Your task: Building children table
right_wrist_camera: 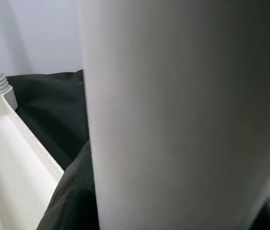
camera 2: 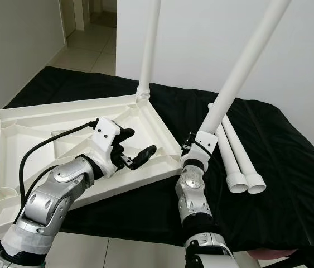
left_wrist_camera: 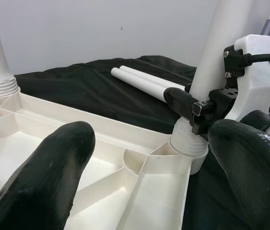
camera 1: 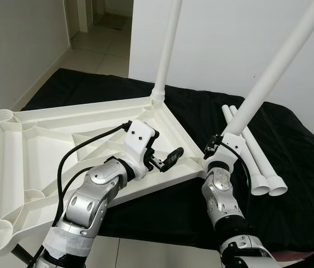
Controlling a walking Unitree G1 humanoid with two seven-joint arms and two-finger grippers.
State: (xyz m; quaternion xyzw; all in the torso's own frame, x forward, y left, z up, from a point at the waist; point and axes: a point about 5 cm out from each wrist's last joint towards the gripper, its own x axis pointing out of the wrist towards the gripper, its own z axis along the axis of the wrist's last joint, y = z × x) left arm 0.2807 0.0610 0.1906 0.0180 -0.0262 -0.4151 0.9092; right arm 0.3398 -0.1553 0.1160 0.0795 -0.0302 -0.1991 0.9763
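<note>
The white table top (camera 1: 45, 139) lies upside down on a black cloth. One white leg (camera 1: 168, 44) stands upright in its far corner socket. A second leg (camera 1: 279, 61) leans to the right, its threaded end (left_wrist_camera: 187, 143) sitting at the near right corner socket. My right gripper (camera 1: 217, 149) is shut on this leg just above the thread, and the leg (right_wrist_camera: 182, 115) looms close in the right wrist view. My left gripper (camera 1: 165, 157) hovers open over the ribbed underside, just left of that corner, with its black fingers (left_wrist_camera: 43, 182) spread and nothing between them.
Two loose white legs (camera 1: 257, 162) lie side by side on the black cloth (camera 1: 296, 212) to the right. Open sockets (camera 1: 3, 117) mark the table top's left corners. A white wall stands behind, and tiled floor runs to a doorway at far left.
</note>
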